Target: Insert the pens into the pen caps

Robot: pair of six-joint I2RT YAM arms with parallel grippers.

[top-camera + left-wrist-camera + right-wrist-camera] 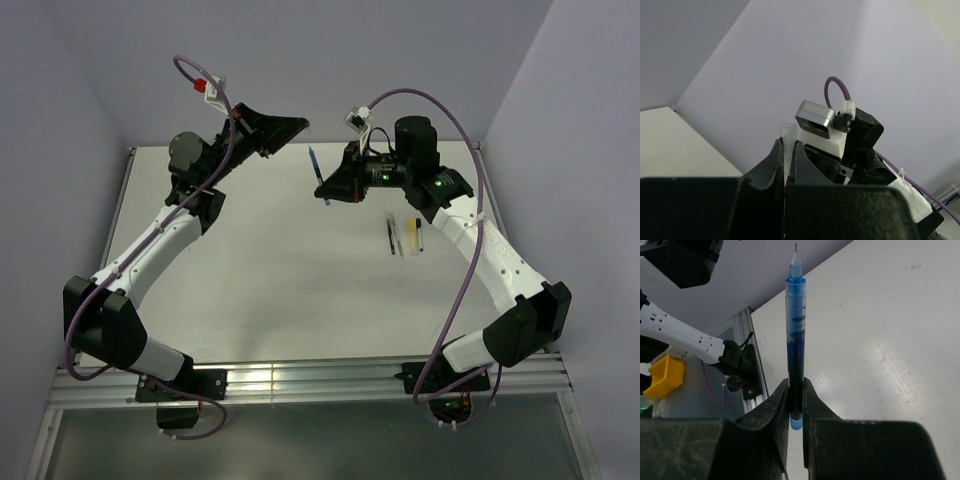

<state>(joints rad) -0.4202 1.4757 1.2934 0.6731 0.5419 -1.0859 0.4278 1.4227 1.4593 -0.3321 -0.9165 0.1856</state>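
Left end effector [788, 147] clamps the pale cap [788, 131] mouth-out, right end effector [795, 385] pinches the blue pen [795, 330] tip-forward (set up, I'd say, for mating them in mid-air).

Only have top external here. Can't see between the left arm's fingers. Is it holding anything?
Observer: Yes. In the left wrist view the left gripper is shut on the translucent cap, which pokes out beyond it.
Operator: Open end outward?
Observer: The exposed end looks like an open rim, but it is pale and hard to be sure of.
Operator: Right side, is the pen tip bare?
Observer: Yes. In the right wrist view the right gripper clamps the blue pen near its rear end, with the uncapped needle tip pointing away.
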